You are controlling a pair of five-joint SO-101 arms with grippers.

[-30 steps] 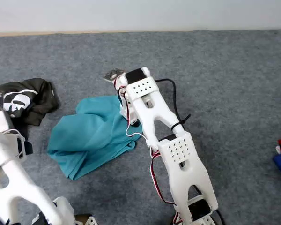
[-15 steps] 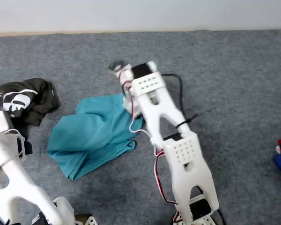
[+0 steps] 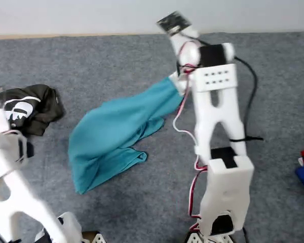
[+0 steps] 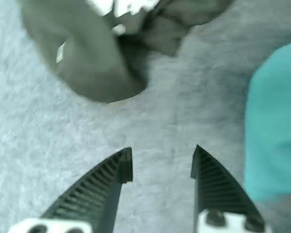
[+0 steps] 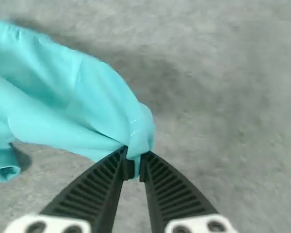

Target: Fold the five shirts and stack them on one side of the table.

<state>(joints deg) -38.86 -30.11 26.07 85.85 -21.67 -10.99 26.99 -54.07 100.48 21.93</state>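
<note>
Fabric of teal shirt (image 5: 63,102) sits pinched between right jaws; left jaws gape above carpet (image 4: 194,107).

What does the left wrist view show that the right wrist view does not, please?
Of the two, the left wrist view has the crumpled dark shirt with white print, and the left hand, open with nothing between its fingers. The right wrist view has the right hand, shut on a pinched fold of the teal shirt. Both share the teal shirt, at the picture's edge in the left wrist view, and the grey table surface.
</note>
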